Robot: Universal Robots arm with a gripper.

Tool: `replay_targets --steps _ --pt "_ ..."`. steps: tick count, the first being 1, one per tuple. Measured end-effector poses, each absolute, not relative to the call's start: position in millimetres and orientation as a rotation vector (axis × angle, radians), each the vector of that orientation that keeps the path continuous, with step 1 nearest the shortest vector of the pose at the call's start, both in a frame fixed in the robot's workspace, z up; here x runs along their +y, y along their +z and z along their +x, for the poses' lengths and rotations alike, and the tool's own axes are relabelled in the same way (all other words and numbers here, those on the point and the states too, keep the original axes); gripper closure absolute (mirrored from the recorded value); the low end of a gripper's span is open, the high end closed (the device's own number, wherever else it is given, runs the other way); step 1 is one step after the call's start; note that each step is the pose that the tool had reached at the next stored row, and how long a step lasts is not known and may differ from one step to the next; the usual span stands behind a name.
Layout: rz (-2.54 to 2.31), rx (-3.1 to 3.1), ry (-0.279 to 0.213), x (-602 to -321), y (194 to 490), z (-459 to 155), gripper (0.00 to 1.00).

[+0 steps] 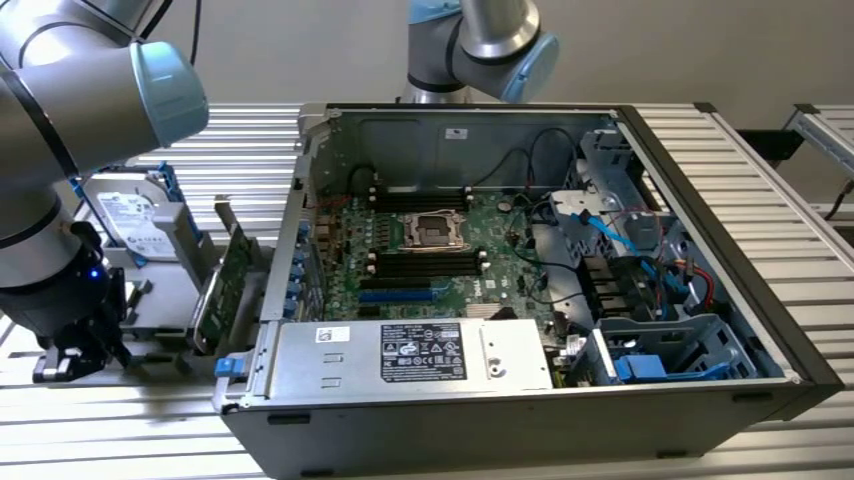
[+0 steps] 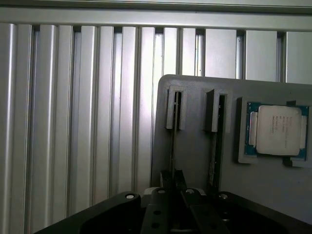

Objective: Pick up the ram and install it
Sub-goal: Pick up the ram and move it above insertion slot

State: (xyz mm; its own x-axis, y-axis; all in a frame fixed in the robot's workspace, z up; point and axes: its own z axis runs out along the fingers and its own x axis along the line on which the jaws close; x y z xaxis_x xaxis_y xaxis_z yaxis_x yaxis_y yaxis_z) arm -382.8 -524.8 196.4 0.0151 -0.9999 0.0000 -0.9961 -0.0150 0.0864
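Contact looks made on my wrist feed: the gripper (image 2: 173,179) is pinched narrow on the near edge of the ram (image 2: 173,141). The ram stands edge-on in one slot of a grey holder (image 2: 195,156), with a second stick (image 2: 216,146) in the neighbouring slot and a processor chip (image 2: 275,130) seated further along. From the exterior view I see the gripper (image 1: 74,350) low at that view's left beside the holder (image 1: 160,315) on the slatted table (image 1: 801,280), outside the open computer case (image 1: 441,440) and well apart from the black memory slots (image 1: 424,265).
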Motion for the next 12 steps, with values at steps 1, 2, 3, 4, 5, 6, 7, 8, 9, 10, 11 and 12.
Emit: replay_targets --steps 1,2,3,4,5,6,7,8,9,10,11,12 --pt "2.193 -2.16 -0.094 -524.8 196.4 -382.8 0.86" --pt "2.193 -2.16 -0.093 -524.8 196.4 -382.8 0.86" --pt "2.193 -2.16 -0.093 -524.8 196.4 -382.8 0.86" --pt "2.193 -2.16 -0.093 -524.8 196.3 -382.8 0.86" --pt "2.193 -2.16 -0.093 -524.8 196.3 -382.8 0.86" --pt "2.193 -2.16 -0.093 -524.8 196.4 -382.8 0.86" --pt "2.193 -2.16 -0.093 -524.8 196.3 -382.7 0.86" --pt "2.193 -2.16 -0.094 -524.8 196.3 -382.7 0.86" --pt "2.193 -2.16 -0.094 -524.8 196.3 -382.7 0.86" --pt "2.193 -2.16 -0.095 -524.8 196.4 -382.5 0.86" --pt "2.192 -2.159 -0.096 -524.8 196.8 -382.4 0.86" --pt "2.191 -2.158 -0.098 -524.8 197.6 -382.3 0.86"
